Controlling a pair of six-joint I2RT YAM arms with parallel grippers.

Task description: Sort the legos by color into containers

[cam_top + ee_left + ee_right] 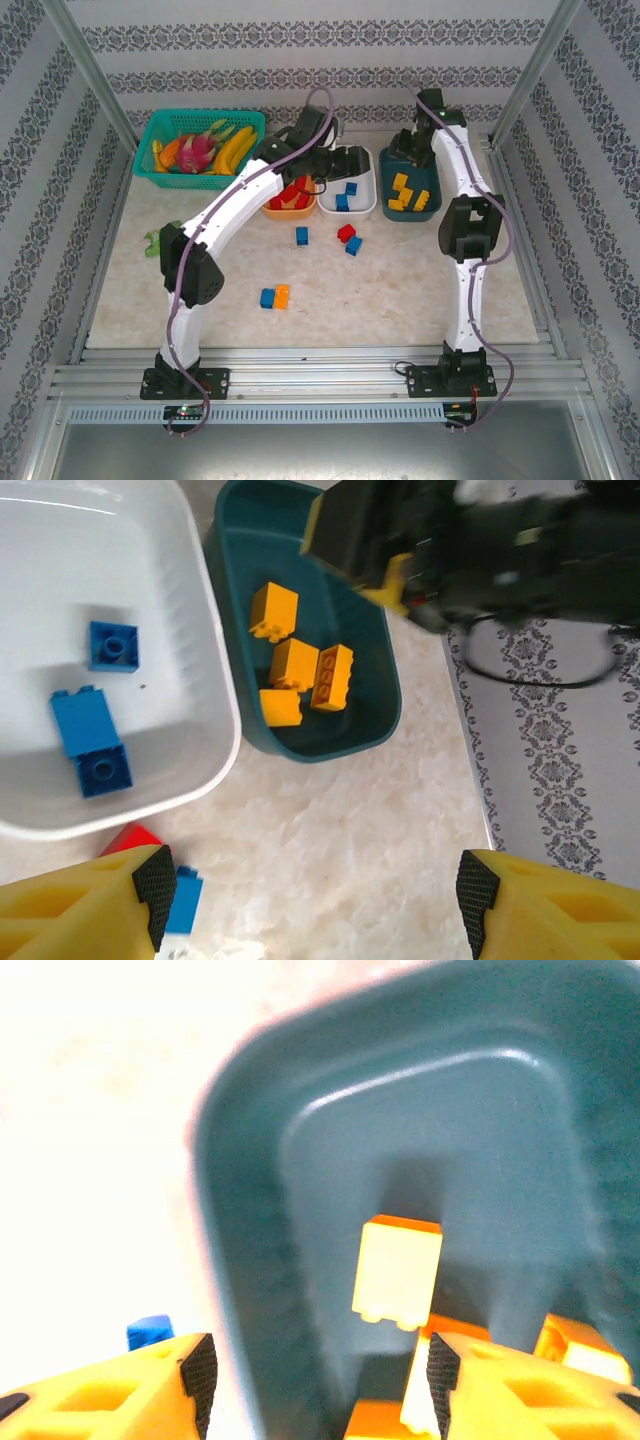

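Three containers stand in a row at the back: the orange bin [290, 208] with red legos, the white bin [362, 195] [200, 630] with blue legos [90, 735], and the teal bin [410, 205] [380, 660] [260, 1160] with yellow legos [300, 670]. My left gripper [315, 900] [322, 160] hangs open over the white bin, with nothing between its fingers. My right gripper [315, 1380] [415, 145] is open over the teal bin. A yellow brick [398, 1270] is below it and another [413, 1395] sits close to its right finger. Loose legos lie on the table: blue [301, 236], red [346, 232], blue [353, 245], blue [267, 298], orange [282, 295].
A teal mesh basket [155, 130] of toy fruit stands at the back left. A green leafy toy [158, 238] lies by the left arm's elbow. Metal frame posts and patterned walls close in the table on three sides. The right arm's black wrist [520, 540] hangs above the teal bin.
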